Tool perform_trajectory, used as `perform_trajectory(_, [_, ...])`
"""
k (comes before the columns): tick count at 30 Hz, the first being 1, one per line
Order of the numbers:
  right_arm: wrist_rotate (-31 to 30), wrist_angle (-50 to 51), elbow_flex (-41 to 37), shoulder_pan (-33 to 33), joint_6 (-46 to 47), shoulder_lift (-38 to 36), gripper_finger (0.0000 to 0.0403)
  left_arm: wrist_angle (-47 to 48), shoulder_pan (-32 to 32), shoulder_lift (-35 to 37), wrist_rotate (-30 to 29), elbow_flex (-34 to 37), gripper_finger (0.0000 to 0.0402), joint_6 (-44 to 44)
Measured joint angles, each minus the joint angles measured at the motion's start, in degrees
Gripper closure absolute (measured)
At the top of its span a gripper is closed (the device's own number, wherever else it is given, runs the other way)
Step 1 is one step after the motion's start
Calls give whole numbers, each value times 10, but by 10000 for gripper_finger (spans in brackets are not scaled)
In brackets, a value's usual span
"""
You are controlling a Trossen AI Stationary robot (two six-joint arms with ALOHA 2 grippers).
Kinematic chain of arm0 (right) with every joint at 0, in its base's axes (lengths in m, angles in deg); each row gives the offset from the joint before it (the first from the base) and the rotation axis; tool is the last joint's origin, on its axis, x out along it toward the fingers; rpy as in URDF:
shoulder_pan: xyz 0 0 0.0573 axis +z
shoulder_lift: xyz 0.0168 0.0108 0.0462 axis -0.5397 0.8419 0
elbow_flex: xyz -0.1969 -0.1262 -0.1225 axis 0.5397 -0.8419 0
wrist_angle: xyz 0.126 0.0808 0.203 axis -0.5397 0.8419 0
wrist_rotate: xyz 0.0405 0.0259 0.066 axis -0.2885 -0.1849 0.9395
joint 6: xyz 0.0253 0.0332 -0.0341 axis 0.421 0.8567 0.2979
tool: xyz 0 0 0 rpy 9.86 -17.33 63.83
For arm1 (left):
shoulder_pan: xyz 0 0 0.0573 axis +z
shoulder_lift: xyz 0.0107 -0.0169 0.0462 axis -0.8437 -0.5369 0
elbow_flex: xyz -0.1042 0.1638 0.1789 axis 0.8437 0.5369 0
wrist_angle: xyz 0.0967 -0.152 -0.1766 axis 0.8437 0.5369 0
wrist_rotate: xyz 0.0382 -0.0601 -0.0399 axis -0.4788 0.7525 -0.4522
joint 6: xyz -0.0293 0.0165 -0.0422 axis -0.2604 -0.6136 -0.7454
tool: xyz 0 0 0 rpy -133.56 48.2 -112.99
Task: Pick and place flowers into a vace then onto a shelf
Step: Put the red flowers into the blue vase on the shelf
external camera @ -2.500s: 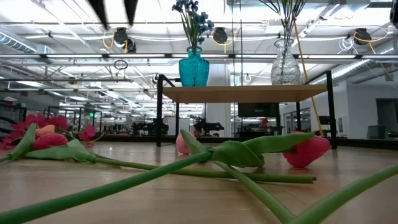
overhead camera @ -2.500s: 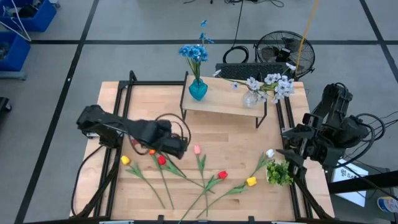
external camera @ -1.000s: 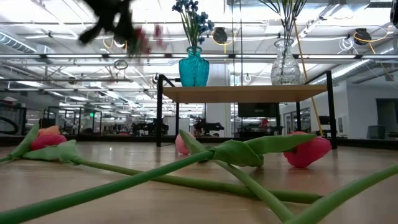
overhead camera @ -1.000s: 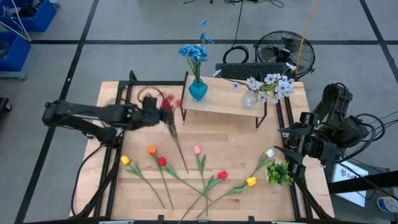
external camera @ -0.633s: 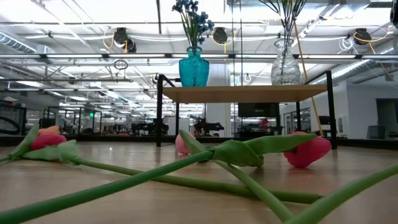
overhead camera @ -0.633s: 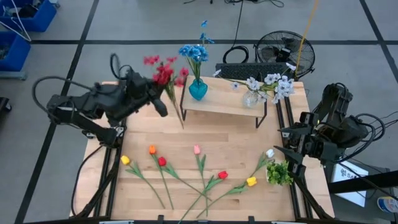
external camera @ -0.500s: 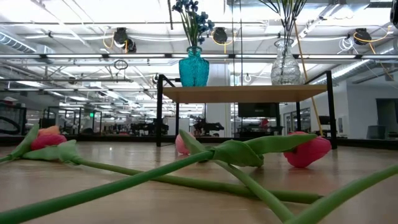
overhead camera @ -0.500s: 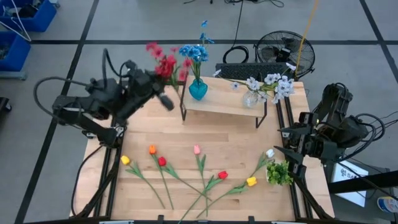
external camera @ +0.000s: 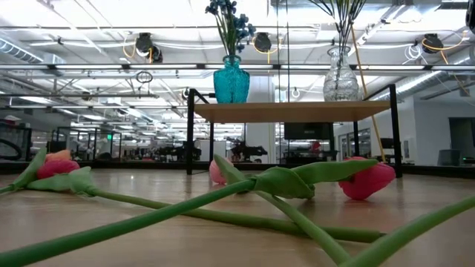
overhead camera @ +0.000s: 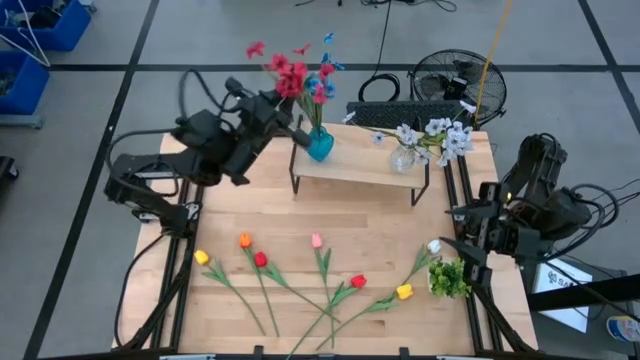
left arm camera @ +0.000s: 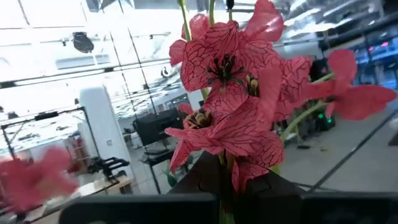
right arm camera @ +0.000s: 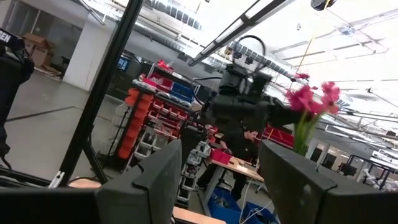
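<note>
Red spray [overhead camera: 291, 72] clamped by its stems in the left tool [overhead camera: 268, 106], blossoms carried high and forward of the fingers, just above and beside the teal vase [overhead camera: 319, 145]. Held high on the stems, presumably so the free ends can be steered down into the vase mouth; stem tips themselves not traceable here. From the left wrist, red veined petals [left arm camera: 231, 106] filling the view straight ahead of the tool, stems running back between its closed fingers.

Vase already holding blue blossoms [overhead camera: 322, 84], standing at the near end of the shelf [overhead camera: 365, 163] as reckoned from the left tool; clear vase [overhead camera: 404, 157] with white blossoms [overhead camera: 443, 135] at the far end. Both already up on the shelf, so only insertion seems needed for this spray, not a later lift. Crowded mouth likely: risk of snagging the blue stems.

Behind and below the left tool, tulips [overhead camera: 318, 271] lying loose across the counter [overhead camera: 375, 230], stems crossed, seemingly waiting their turn. From the low camera, same stems [external camera: 223, 196] sprawled in the foreground, shelf [external camera: 291, 111] beyond.

Right tool [overhead camera: 470, 240] parked at the counter's far side, fingers apart and empty, leafy clump [overhead camera: 449, 278] just beside it.
</note>
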Motion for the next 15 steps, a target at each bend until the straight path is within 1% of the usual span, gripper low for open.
perform_trajectory(4, [0, 0, 0, 0, 0, 6, 195, 16, 15, -17, -4, 1, 391, -3])
perform_trajectory(7, [0, 0, 0, 0, 0, 10, 195, 18, 25, -36, -18, 1, 391, -1])
perform_trajectory(11, [0, 0, 0, 0, 0, 15, 195, 19, 38, -61, -18, 1, 391, -6])
perform_trajectory(15, [0, 1, 0, 0, 0, 17, 195, -21, 28, -66, -13, 1, 391, -8])
